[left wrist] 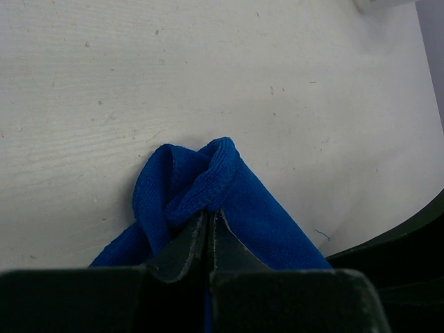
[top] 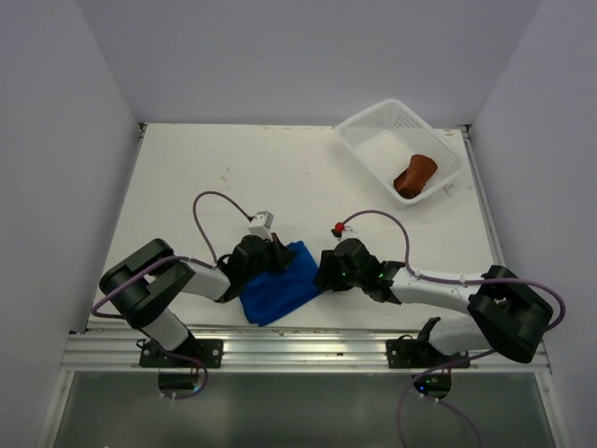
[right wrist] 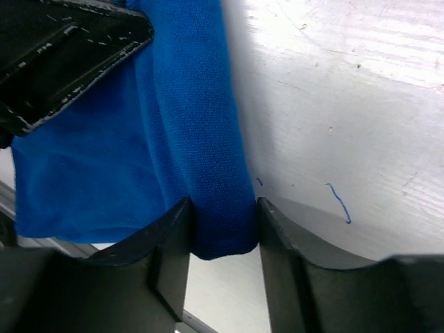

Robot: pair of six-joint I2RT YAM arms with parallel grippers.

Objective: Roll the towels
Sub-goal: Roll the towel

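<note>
- Blue towel lies near-centre on the counter, between the two arms. It's bunched and folded, not yet a tidy roll.
- Left claw is pressed together on a puckered fold at the towel's back corner.
- Right claw pinches the thick folded right edge. The fold fills the gap and touches both fingers.
- Rust-brown towel sits rolled up in the white basket, far right. Looks done.
- Step in hand, my read: rolling the blue one.
- To do it well: hold both claws level and low and turn them together so the roll comes out straight rather than as a cone. Hold light tension across the cloth between them.
- Let the loose part drag flat on the counter, and let go only once the free edge is tucked under.
- The claws sit close together, so watch for finger clash.
</note>
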